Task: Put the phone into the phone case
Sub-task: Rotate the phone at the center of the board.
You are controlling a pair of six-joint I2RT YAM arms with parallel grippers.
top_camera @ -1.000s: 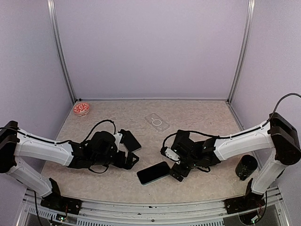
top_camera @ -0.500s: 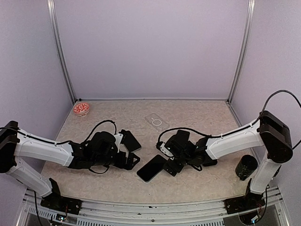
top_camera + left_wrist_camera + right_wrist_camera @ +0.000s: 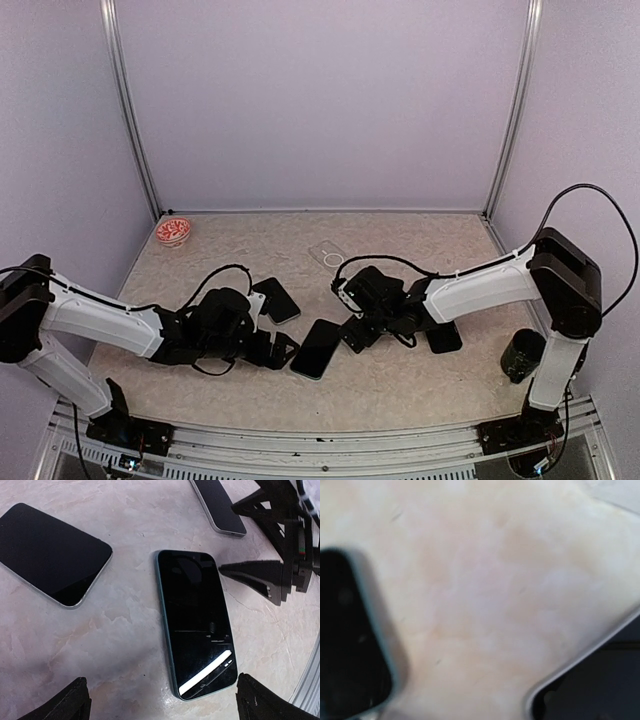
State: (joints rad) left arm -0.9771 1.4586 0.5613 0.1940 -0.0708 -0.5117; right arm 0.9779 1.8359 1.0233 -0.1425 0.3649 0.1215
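Beige marbled tabletop [image 3: 420,380], lilac walls [image 3: 320,100]

Phone [image 3: 317,348] flat on marbled table [image 3: 420,250]

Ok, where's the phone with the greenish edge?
In the top view the phone lies flat near the front middle of the table, between the left gripper and the right gripper. A second dark phone lies behind it, to the left.

No legible text, brand, number or sign in any view. Teal-edged phone [image 3: 195,625] near centre: screen dark, blank (white streak is glare, not lettering). Two other phones [image 3: 52,555]: screens blank. Clear case [image 3: 334,259] far centre: ring mark only. Bowl [image 3: 173,232] far left: red pattern, too small to read.
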